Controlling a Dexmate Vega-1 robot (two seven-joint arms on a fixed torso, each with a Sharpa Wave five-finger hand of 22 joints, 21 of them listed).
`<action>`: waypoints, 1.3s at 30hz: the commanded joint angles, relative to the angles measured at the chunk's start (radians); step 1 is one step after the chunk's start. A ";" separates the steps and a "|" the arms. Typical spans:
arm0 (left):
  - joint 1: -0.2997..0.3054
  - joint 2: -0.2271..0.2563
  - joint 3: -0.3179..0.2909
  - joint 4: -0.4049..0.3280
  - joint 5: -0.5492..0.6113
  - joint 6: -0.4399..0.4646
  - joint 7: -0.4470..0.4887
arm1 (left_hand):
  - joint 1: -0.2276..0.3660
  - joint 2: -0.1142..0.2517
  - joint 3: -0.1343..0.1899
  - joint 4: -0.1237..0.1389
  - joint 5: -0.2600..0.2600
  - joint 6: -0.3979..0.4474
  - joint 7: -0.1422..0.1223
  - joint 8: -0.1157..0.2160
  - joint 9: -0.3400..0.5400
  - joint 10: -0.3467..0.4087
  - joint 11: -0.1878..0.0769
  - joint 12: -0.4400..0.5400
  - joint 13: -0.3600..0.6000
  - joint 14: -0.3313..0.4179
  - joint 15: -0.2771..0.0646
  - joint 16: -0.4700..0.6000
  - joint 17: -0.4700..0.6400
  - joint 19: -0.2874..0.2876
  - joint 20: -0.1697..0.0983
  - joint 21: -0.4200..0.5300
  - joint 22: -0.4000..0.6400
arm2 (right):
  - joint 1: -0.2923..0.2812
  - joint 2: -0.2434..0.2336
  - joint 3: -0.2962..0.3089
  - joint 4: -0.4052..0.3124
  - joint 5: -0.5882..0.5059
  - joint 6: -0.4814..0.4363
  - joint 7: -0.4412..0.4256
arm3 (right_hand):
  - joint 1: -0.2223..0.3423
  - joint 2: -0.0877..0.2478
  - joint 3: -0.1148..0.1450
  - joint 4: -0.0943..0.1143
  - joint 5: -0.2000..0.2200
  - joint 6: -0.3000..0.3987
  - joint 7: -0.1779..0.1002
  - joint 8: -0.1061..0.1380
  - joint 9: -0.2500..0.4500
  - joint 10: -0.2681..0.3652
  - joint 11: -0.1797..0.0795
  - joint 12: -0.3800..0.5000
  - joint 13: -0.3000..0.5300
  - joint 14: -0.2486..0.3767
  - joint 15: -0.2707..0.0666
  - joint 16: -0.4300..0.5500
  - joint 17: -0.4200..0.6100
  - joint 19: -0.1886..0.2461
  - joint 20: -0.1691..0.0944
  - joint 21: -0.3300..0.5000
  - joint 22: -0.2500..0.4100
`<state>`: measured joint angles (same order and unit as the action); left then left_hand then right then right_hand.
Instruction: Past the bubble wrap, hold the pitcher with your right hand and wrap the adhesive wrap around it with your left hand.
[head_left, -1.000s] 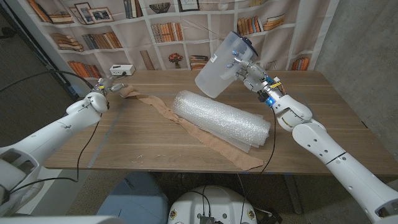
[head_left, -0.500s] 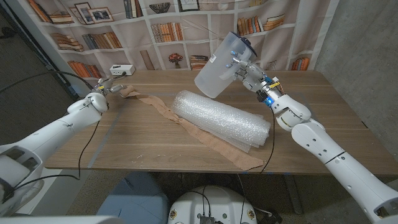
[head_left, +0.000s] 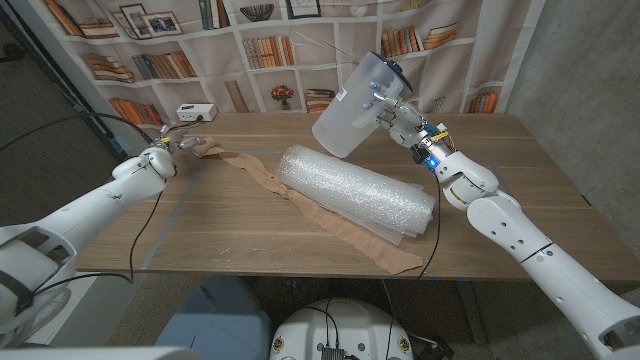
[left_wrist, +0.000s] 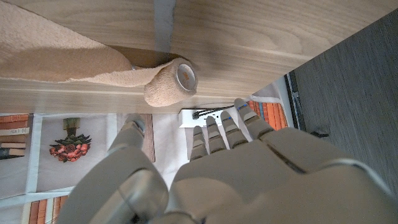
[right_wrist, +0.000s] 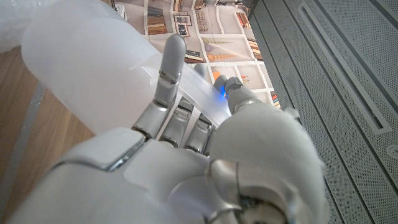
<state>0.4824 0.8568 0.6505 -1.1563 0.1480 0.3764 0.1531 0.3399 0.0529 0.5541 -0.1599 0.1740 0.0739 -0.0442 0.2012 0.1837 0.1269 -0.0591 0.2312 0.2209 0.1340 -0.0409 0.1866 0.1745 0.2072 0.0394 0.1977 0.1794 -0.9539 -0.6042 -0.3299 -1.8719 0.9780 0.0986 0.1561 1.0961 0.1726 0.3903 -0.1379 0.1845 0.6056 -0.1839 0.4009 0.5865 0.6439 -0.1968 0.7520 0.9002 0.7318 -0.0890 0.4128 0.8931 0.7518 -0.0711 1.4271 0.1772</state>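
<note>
Hardly anything has shifted over the last second: the left arm has crept slightly toward the roll end of the wrap, while the right arm keeps the pitcher aloft in the same spot.

The right hand (head_left: 400, 118) grips the frosted, translucent plastic pitcher (head_left: 350, 117), tilted in the air above the far side of the wooden table (head_left: 240, 240), beyond the long roll of clear bubble wrap (head_left: 355, 190). So the holding half of the job looks done.

The wrapping half has not begun. A tan, stretchy adhesive wrap (head_left: 300, 205) lies partly unrolled across the table, its strip running along the near side of the bubble wrap, its rolled end (left_wrist: 171, 81) sitting near the table's far left edge. The left hand (head_left: 170, 145) hovers just beside that rolled end, fingers (left_wrist: 214, 134) apart and holding nothing; from the wrist view they reach toward the roll without touching it.

Pitcher and wrap are well apart, the bubble wrap between them.
</note>
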 joint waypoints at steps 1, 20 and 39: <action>-0.034 -0.019 0.030 0.044 0.009 -0.006 -0.024 | 0.010 -0.001 -0.001 0.000 0.003 0.011 0.003 0.007 0.005 0.006 0.000 0.002 0.002 0.009 -0.005 0.002 0.002 0.009 0.000 0.008 0.002 | 0.005 0.005 -0.003 0.009 0.002 -0.003 0.000 | -0.009 -0.001 0.000 0.001 -0.002 0.009 0.003 -0.004 0.003 0.007 0.001 0.003 0.005 0.212 -0.143 0.005 0.201 -0.294 -0.078 0.000 0.000; -0.060 -0.037 0.051 0.092 0.004 -0.007 -0.044 | 0.015 -0.001 -0.009 0.003 0.003 0.033 0.012 0.008 0.005 0.032 -0.009 0.012 0.004 0.051 -0.004 0.015 0.003 0.021 0.002 0.012 0.003 | 0.009 0.007 -0.012 0.003 -0.006 -0.014 -0.011 | -0.009 -0.001 -0.002 0.002 -0.002 0.011 0.001 -0.008 0.005 0.009 0.003 -0.001 0.007 0.213 -0.143 0.001 0.202 -0.293 -0.078 0.000 0.001; -0.084 -0.046 0.075 0.130 0.019 -0.020 -0.049 | 0.013 -0.002 -0.013 0.007 0.004 0.050 0.013 0.008 0.006 0.051 -0.009 0.020 0.011 0.096 -0.009 0.023 0.006 0.037 0.005 0.016 0.004 | 0.016 0.011 -0.020 0.004 -0.010 -0.021 -0.017 | -0.008 0.000 -0.002 0.002 -0.002 0.010 0.000 -0.012 0.009 0.012 0.003 -0.006 0.007 0.214 -0.143 -0.002 0.205 -0.295 -0.079 -0.001 0.001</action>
<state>0.4125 0.8173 0.7112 -1.0453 0.1562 0.3581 0.1110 0.3439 0.0488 0.5471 -0.1528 0.1740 0.1121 -0.0336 0.2079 0.1837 0.1700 -0.0661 0.2456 0.2273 0.2222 -0.0497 0.2052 0.1744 0.2396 0.0428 0.2046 0.1792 -0.9436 -0.5961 -0.3451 -1.8699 0.9682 0.0833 0.1397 1.0961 0.1726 0.3903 -0.1378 0.1845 0.6055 -0.1838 0.3950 0.5911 0.6493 -0.1916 0.7414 0.9052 0.7424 -0.0891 0.4057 0.9025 0.7518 -0.0711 1.4272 0.1772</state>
